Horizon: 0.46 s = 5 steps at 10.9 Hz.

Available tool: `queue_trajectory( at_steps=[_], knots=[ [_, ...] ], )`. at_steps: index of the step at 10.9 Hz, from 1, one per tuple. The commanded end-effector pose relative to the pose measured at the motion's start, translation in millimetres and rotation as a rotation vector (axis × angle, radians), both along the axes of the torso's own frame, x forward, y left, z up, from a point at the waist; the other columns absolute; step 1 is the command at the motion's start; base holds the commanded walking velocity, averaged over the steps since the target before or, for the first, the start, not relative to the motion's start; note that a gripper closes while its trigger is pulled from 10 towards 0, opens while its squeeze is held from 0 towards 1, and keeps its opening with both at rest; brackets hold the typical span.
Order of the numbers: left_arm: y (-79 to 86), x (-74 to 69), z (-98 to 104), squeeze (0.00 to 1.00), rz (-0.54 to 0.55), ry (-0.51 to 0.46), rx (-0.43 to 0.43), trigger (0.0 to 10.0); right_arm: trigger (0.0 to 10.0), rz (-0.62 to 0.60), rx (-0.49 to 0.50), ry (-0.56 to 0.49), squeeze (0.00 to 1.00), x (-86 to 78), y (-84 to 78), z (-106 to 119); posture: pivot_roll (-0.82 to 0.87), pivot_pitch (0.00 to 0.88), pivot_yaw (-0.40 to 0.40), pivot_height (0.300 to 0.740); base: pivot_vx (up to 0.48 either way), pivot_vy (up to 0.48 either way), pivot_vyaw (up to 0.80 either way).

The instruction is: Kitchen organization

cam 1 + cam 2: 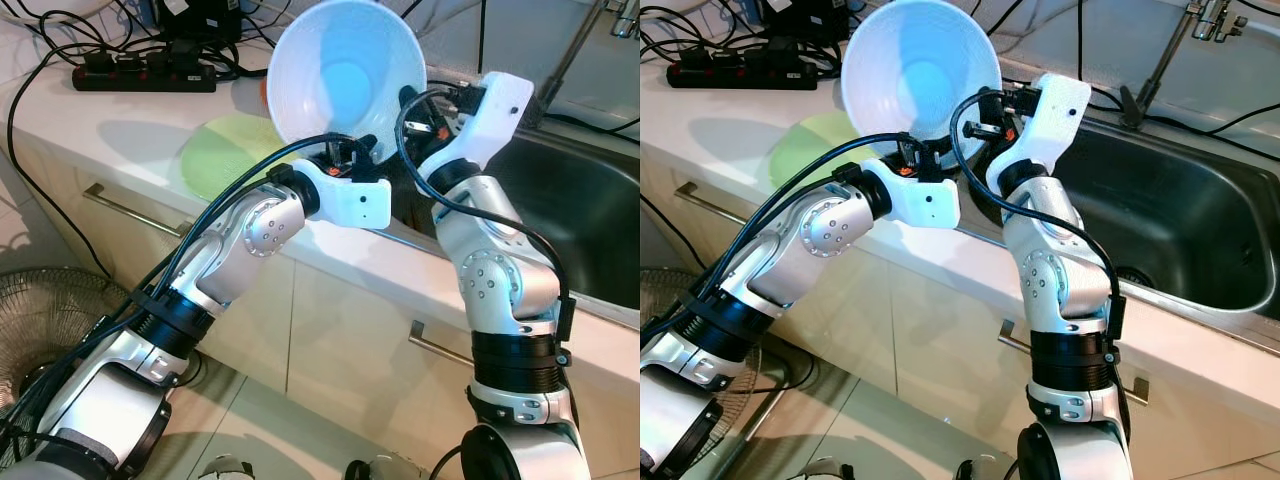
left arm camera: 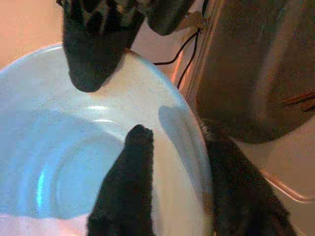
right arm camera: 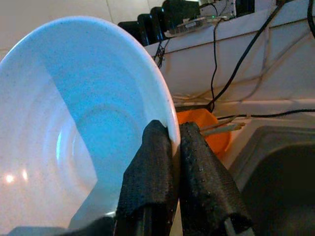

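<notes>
A white bowl (image 1: pixel 345 70) is held up on edge above the counter, its hollow facing me. My right gripper (image 3: pixel 174 125) is shut on the bowl's rim, one finger inside and one outside. My left gripper (image 2: pixel 179 142) reaches up to the bowl's lower rim (image 1: pixel 350 155) and stands open astride it. One of its fingers (image 2: pixel 133 177) lies inside the bowl, and the other sits outside with a gap to the rim. The right gripper's fingers (image 2: pixel 88 64) appear on the far rim in the left wrist view.
A green plate (image 1: pixel 225 155) lies on the counter behind the left arm. An orange bowl (image 3: pixel 211 128) sits beside the steel sink (image 1: pixel 580 200). A black power strip (image 1: pixel 140 75) with cables lies at the back left. A fan (image 1: pixel 50 310) stands on the floor.
</notes>
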<state>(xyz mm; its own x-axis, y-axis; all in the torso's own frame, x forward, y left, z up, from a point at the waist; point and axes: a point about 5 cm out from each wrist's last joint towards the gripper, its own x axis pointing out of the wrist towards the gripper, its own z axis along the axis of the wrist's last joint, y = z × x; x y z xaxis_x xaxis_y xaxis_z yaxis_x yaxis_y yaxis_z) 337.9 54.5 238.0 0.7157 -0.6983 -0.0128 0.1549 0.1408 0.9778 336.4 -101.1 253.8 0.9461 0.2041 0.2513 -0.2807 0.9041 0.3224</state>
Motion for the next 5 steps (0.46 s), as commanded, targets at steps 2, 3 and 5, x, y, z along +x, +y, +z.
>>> queue_trajectory(
  at_steps=[2,3,5],
  knots=[
    [-1.5,-3.1,13,1.00,-0.026,-0.036,-0.050,10.0,0.0,-0.135,0.003,0.076,0.00,7.4,-17.9,-13,-0.04,0.041,-0.068,0.719,0.000,0.000,0.00],
    [-2.9,-4.9,12,0.57,-0.038,-0.018,-0.078,10.0,0.0,-0.209,0.002,0.103,0.00,10.8,-27.9,-18,-0.03,0.042,-0.068,0.719,0.000,0.000,0.00],
    [-5.8,-8.5,10,0.00,-0.069,0.008,-0.116,10.0,0.0,-0.327,0.011,0.146,0.00,15.9,-44.6,-25,-0.03,0.040,-0.067,0.719,0.000,0.000,0.00]
  ],
)
